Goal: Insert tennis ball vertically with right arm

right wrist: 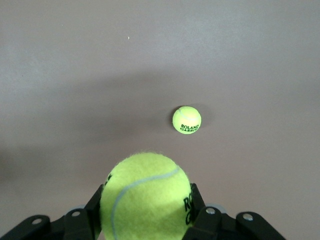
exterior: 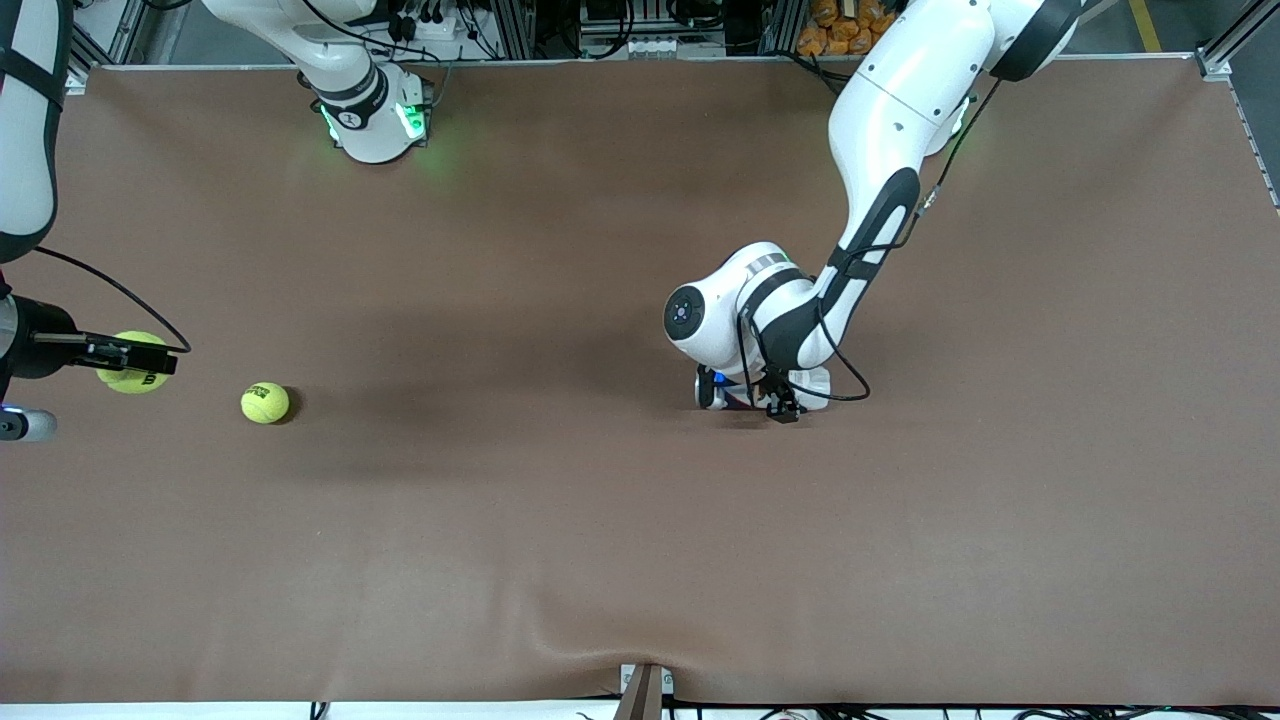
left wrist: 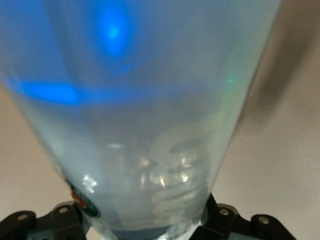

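A loose ball [exterior: 265,402] lies on the brown tabletop [exterior: 620,540] toward the right arm's end. It is a fuzzy yellow-green tennis ball; the right wrist view shows black lettering on it and a dark shadow beside it.

Just beside it, closer to the table's edge at the right arm's end, the right gripper [exterior: 135,360] holds a second ball, the held ball [exterior: 133,362], up over the tabletop. Its jaws are clamped on the sides of this ball. In the right wrist view the held ball [right wrist: 146,196] fills the space between the black fingers [right wrist: 92,212]; it is the same bright yellow-green felt, with a pale curved seam running across it and part of a black printed word on one side. The loose ball [right wrist: 187,120] sits apart from it on the bare surface.

Toward the middle of the table, the left gripper [exterior: 775,400] is low, at the tabletop, under the bent white left arm [exterior: 880,150]. Its jaws are clamped on a clear tube [left wrist: 145,115], a see-through plastic container with ribbing near its end, a small green and red label, and blue light glowing on its wall. From the front the tube is almost wholly hidden under the wrist.
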